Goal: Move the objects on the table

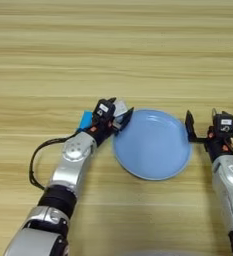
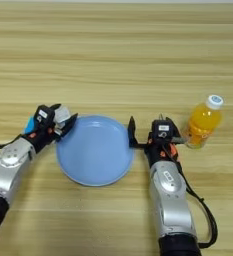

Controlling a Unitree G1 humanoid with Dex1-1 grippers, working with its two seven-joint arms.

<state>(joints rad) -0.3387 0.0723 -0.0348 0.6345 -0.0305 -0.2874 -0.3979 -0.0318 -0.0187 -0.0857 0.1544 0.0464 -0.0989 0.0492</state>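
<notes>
Reaching in from the lower left of the frame, the left gripper (image 1: pixel 119 116) sits at the upper-left rim of the plate (image 1: pixel 153 145), its 2 black fingers spread, with a blue bar (image 1: pixel 121 107) between them; whether the fingers press on the bar I cannot tell. The bar (image 1: pixel 85 120) shows just left of this gripper, partly hidden behind the wrist. The right gripper (image 2: pixel 147 131) rises from the bottom of the frame, right of centre in the right eye view, and stands at the plate's right rim; its 2 fingers are apart, 1 dark finger (image 2: pixel 132 131) touching or just over the rim, and nothing shows between them. A bottle (image 2: pixel 204 123) of orange drink with a white cap stands upright just right of that gripper, near the right edge of the frame; it shows only in the right eye view.

Counted: 1 blue bar, 1 bottle, 1 round light-blue plate, 2 grippers. Small orange bits show by the right wrist, but what they are cannot be told.

The plate lies in the middle of the frame, between the 2 grippers, and has nothing in it. A black cable (image 1: pixel 35 160) loops beside the left arm at the left. The left wrist blocks part of the bar; the right gripper stands between plate and bottle
</notes>
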